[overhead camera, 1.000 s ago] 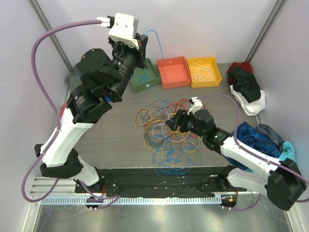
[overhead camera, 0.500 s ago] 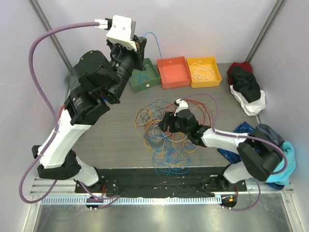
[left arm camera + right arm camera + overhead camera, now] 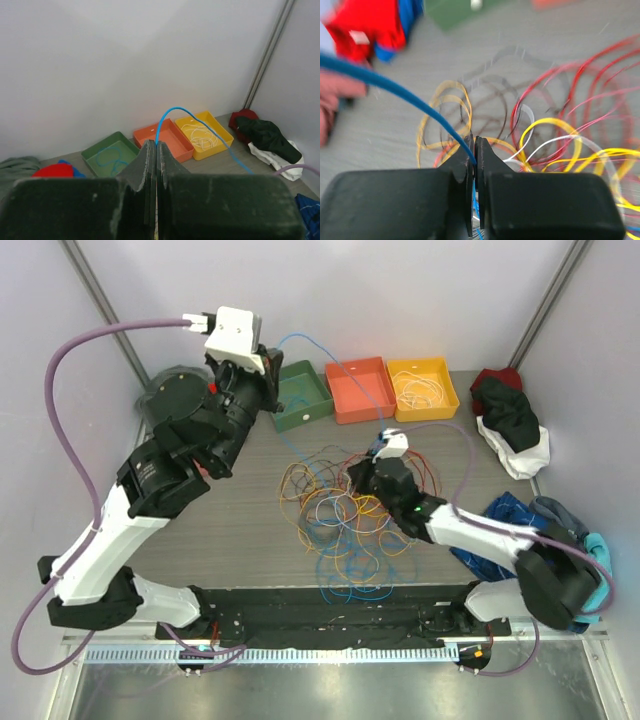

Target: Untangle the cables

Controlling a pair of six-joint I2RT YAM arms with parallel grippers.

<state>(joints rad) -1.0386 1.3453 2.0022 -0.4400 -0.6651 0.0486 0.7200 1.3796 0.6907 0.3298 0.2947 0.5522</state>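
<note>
Right wrist view has my right jaws pinched shut on the blue cable (image 3: 395,89) at the tangle (image 3: 345,515) on the surface (image 3: 245,502), left jaws clamping the same strand high; next, I judge, comes drawing it clear toward the green tray (image 3: 305,421).

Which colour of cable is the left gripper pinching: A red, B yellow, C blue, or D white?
C: in the left wrist view the left gripper is shut on the blue cable, which arcs away from its fingertips over the bins.
</note>
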